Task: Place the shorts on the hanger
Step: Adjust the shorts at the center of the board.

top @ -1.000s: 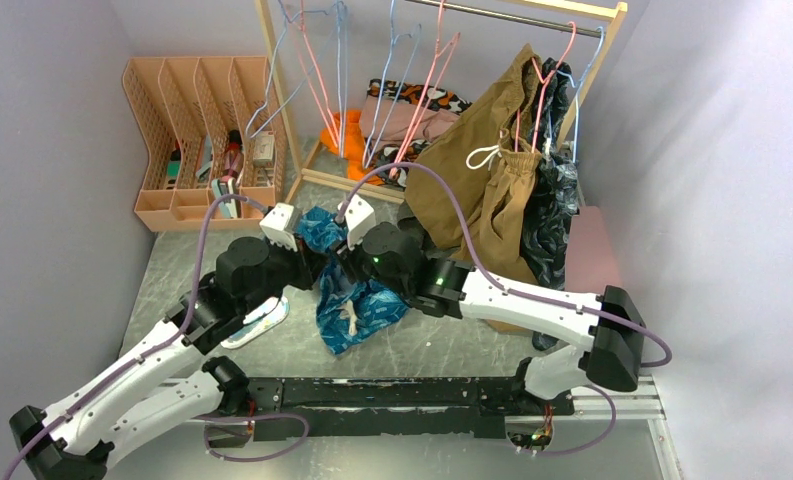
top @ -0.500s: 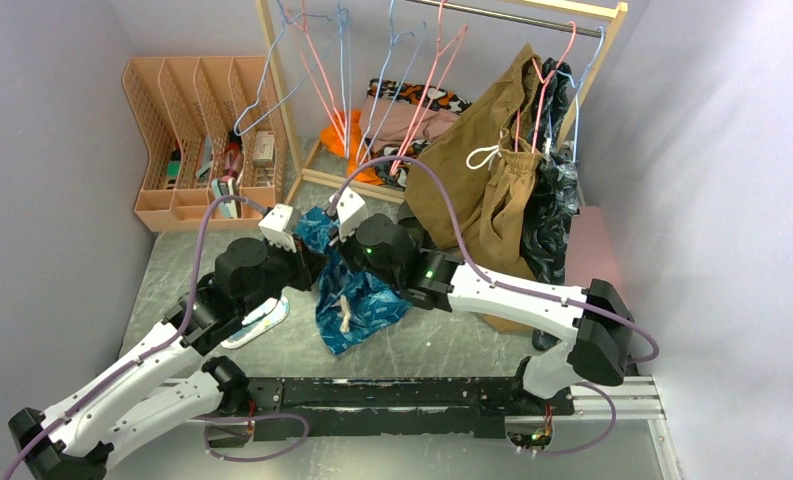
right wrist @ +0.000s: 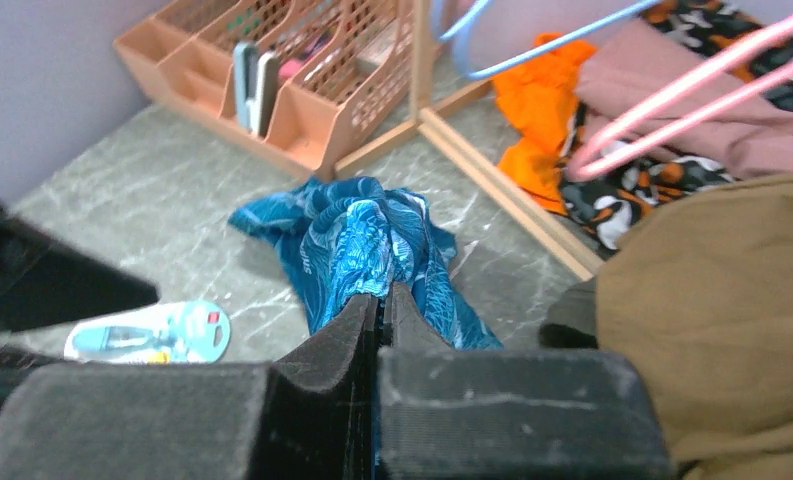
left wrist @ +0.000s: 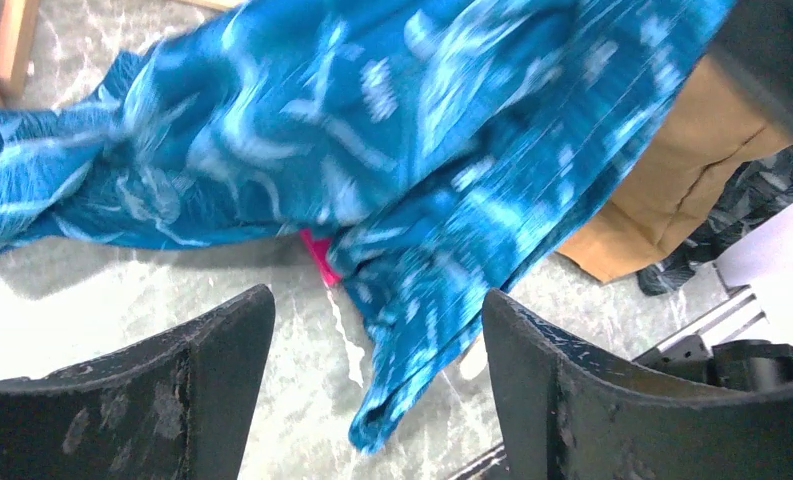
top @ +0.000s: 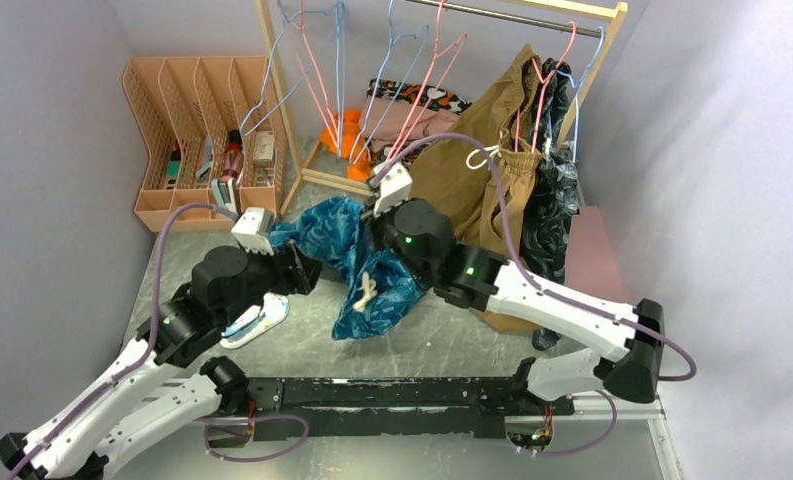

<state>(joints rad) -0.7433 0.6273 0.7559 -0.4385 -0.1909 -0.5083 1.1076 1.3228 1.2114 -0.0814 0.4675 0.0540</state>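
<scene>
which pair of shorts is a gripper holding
The teal-blue leaf-print fabric shorts, pinched in the closed right gripper. The tan-brown drawstring shorts just hang on the wooden rack, ungripped.

Walls [top: 42,150]: plain pale lavender on the left, back and right, evenly lit, with no harsh shadow. Work surface: grey marbled tabletop [top: 312,350] with a dull sheen. A wooden garment rack [top: 275,90] stands at the back, with a metal rail [top: 512,17] across its top. A peach plastic file organiser [top: 187,110] with four slots sits in the back left corner, just beside the rack. A pink block [top: 594,250] lies by the right wall. A black rail [top: 392,392] runs along the near edge.
</scene>
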